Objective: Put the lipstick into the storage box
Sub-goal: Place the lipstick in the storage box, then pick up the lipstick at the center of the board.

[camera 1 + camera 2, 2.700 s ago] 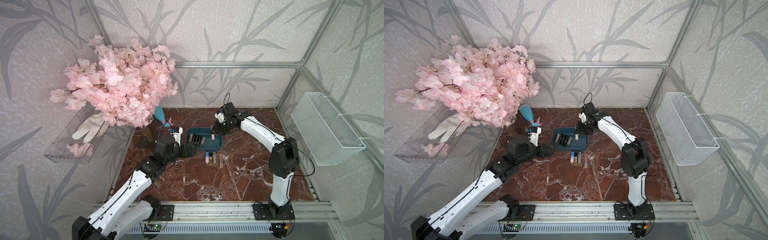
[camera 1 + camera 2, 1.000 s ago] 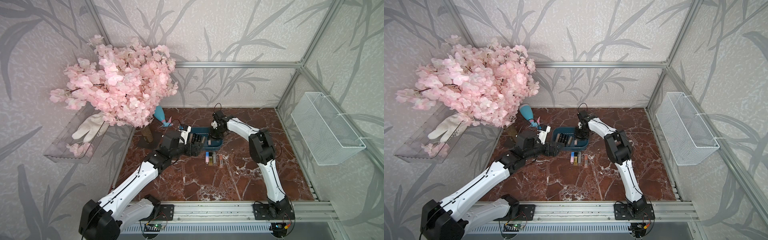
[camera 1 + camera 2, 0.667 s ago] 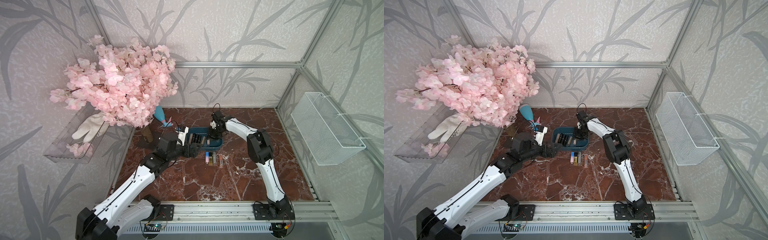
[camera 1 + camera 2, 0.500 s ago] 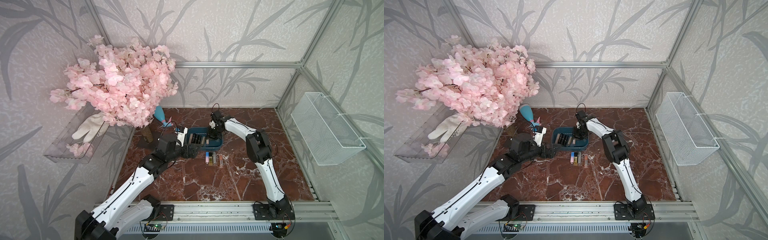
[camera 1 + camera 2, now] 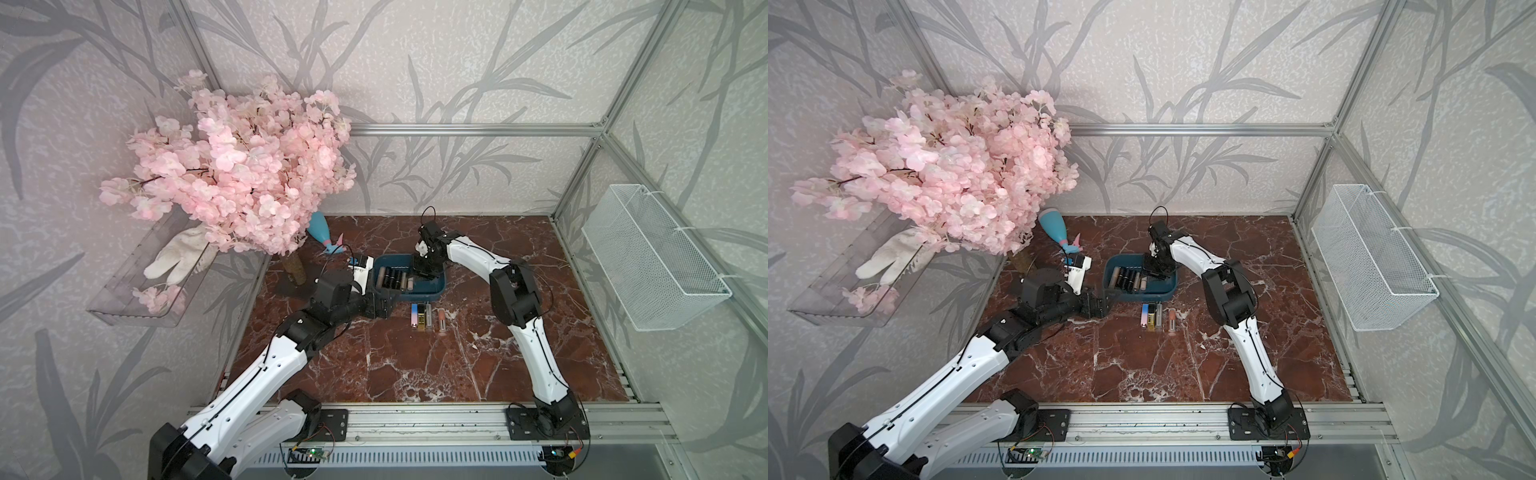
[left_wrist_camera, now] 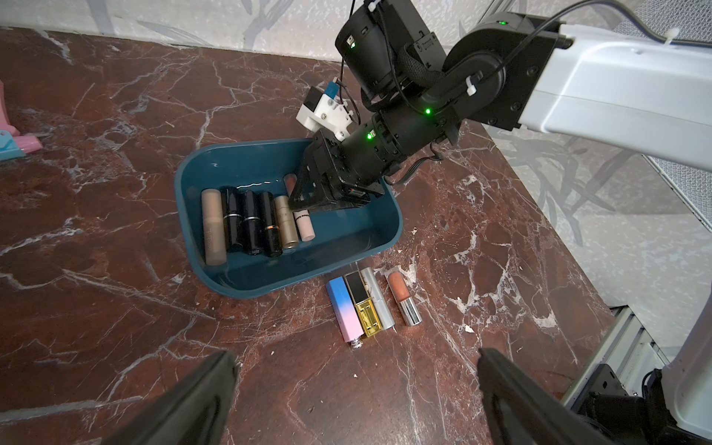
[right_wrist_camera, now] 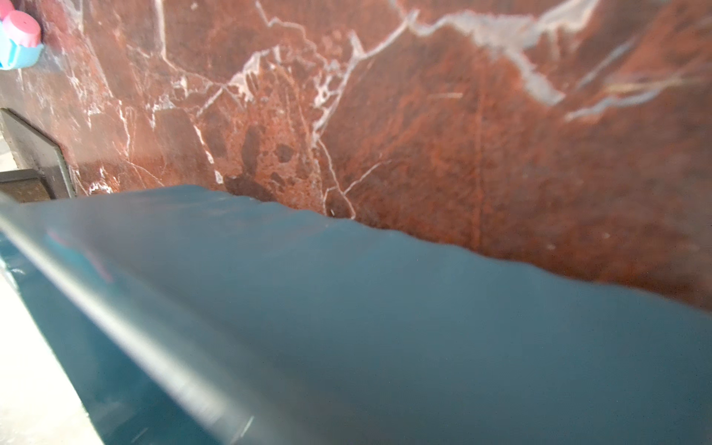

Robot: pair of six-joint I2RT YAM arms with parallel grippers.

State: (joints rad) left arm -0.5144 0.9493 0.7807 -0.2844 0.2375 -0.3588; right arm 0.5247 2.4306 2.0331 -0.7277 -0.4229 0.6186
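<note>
Red-brown marble table top (image 5: pixel 415 365) with white veins. At ten o'clock, big bunch of pink flowers (image 5: pixel 241 174) on a short brown trunk (image 5: pixel 294 270), on a flat dark plate (image 5: pixel 286 291). Just beside, at eleven o'clock, light blue cone-shaped thing with a pink end (image 5: pixel 321 229). At nine o'clock, clear plastic wall tray (image 5: pixel 124 309) with a white glove (image 5: pixel 178 259) and pink petals (image 5: pixel 160 297) inside. At three o'clock, white wire-mesh wall basket (image 5: pixel 648 257).

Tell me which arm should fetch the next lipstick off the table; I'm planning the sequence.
Probably left. The left gripper is open and empty beside the storage box, with the row of four lipsticks ahead of its fingers. The right gripper is down inside the box, over a pale pink lipstick.
</note>
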